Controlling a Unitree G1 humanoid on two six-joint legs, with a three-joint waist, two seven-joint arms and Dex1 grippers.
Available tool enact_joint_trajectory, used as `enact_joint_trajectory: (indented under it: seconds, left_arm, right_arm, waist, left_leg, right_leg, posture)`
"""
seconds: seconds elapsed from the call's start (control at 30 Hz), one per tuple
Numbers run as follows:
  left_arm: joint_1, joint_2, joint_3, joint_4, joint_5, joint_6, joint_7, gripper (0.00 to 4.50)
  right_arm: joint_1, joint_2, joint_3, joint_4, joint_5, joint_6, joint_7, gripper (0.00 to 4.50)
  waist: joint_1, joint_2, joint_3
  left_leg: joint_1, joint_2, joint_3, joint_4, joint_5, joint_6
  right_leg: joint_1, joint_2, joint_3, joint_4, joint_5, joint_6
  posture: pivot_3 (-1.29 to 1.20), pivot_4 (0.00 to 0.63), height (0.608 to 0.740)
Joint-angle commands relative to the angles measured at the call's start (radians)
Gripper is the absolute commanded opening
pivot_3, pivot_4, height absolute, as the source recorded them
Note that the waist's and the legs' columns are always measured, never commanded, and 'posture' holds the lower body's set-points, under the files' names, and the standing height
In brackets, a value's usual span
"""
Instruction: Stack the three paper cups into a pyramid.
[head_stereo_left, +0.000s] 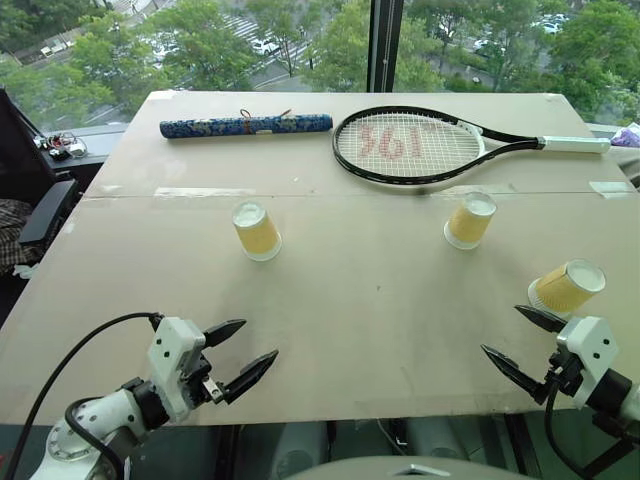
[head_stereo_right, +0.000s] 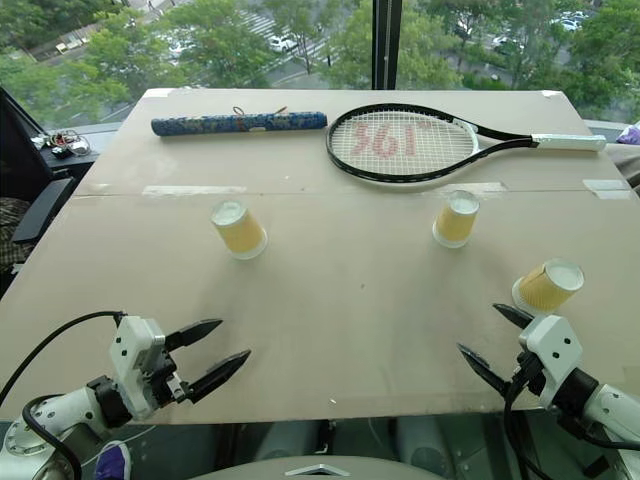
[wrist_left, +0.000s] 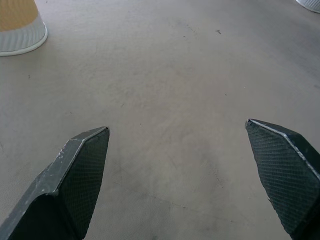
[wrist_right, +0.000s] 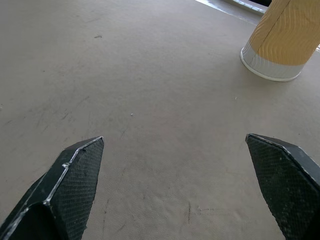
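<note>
Setting: a wide beige bench (head_stereo_left: 350, 300) stands before big windows (head_stereo_left: 300, 40) that look down on trees and a street with parked cars.
Racket: a black tennis racket (head_stereo_left: 410, 147) lies flat at the far side of the bench, handle pointing right; red marks on its strings read roughly "361", with a small sign after them too fine to make out.
Roll: a long blue patterned roll (head_stereo_left: 246, 125), tied with cord, lies just left of the racket head.
Left cup (head_stereo_left: 256, 230): yellow-orange, upside down on its white rim, left of centre, tilted a little in this view.
Middle cup (head_stereo_left: 470, 220): same kind, upside down, right of centre, well apart from the left cup.
Right cup (head_stereo_left: 566, 287): stands upside down near the right edge of the bench, close to the right gripper.
Left gripper (head_stereo_left: 240, 353): jaws spread wide, holding nothing, above the near left of the bench.
Right gripper (head_stereo_left: 520, 343): jaws spread wide, holding nothing, above the near right.
Cut off: a dark chair (head_stereo_left: 30, 215) at the left border.
</note>
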Motion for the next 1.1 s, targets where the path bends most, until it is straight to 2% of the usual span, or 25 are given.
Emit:
enact_joint_trajectory:
  seconds: [0.03,0.33,0.47,0.57,0.7,0.97,1.1]
  left_arm:
    - [-0.039,-0.005,-0.006,-0.052,-0.045,0.013,0.027,4.46]
    - [-0.193,-0.021,-0.051,-0.091,-0.101,0.087,0.125,4.46]
    - [-0.257,-0.02,-0.009,0.0,-0.073,0.08,0.178,4.46]
    - [-0.326,0.0,0.004,0.072,-0.046,0.09,0.218,4.46]
    - [-0.431,0.025,0.004,0.171,-0.021,0.104,0.246,4.46]
    - [-0.666,0.022,-0.124,0.382,0.081,0.077,0.236,4.46]
    - [-0.838,-0.016,-0.185,0.57,0.163,0.028,0.279,4.46]
  right_arm:
    - [-0.034,0.015,0.015,-0.014,0.006,-0.022,-0.014,4.5]
    - [-0.182,0.05,0.128,-0.064,0.004,0.013,-0.076,4.5]
    - [-0.25,0.028,0.161,-0.117,0.078,0.068,-0.05,4.5]
    - [-0.235,-0.004,0.161,-0.171,0.167,0.084,0.018,4.5]
    - [-0.216,-0.041,0.149,-0.201,0.209,0.087,0.055,4.5]
    - [-0.183,-0.049,0.141,-0.218,0.198,0.073,0.038,4.5]
    - [-0.15,-0.041,0.133,-0.237,0.177,0.062,0.015,4.5]
  waist:
    - [0.0,0.0,0.0]
    - [0.0,0.001,0.0]
    - [0.001,0.001,0.001]
    - [0.002,0.001,0.001]
    - [0.015,0.001,0.001]
    - [0.024,0.0,0.001]
    - [0.026,-0.001,0.001]
  left_leg:
    - [0.0,0.0,0.0,0.0,0.0,0.0]
    - [0.002,0.0,0.0,0.001,0.0,0.0]
    - [0.002,-0.001,0.0,0.001,0.0,0.0]
    - [0.002,-0.001,-0.001,0.001,0.0,0.001]
    - [0.002,-0.001,-0.003,0.001,0.0,0.001]
    - [0.002,-0.002,-0.003,0.002,0.0,0.001]
    - [0.001,-0.004,-0.003,0.002,0.0,0.001]
  right_leg:
    - [0.0,0.0,0.0,0.0,0.0,0.0]
    - [0.003,0.0,0.0,-0.001,0.0,0.0]
    - [0.003,0.0,0.0,-0.001,0.0,0.0]
    - [0.004,0.001,-0.001,0.0,0.0,0.0]
    - [0.004,0.0,-0.003,0.0,0.0,0.0]
    - [0.005,0.0,-0.003,-0.001,0.0,0.0]
    - [0.006,0.0,-0.004,-0.001,0.002,-0.003]
  posture:
    - [0.0,0.15,0.74]
    - [0.0,0.15,0.74]
    - [0.0,0.15,0.74]
    - [0.0,0.15,0.74]
    - [0.0,0.15,0.74]
    - [0.0,0.15,0.74]
    - [0.0,0.15,0.74]
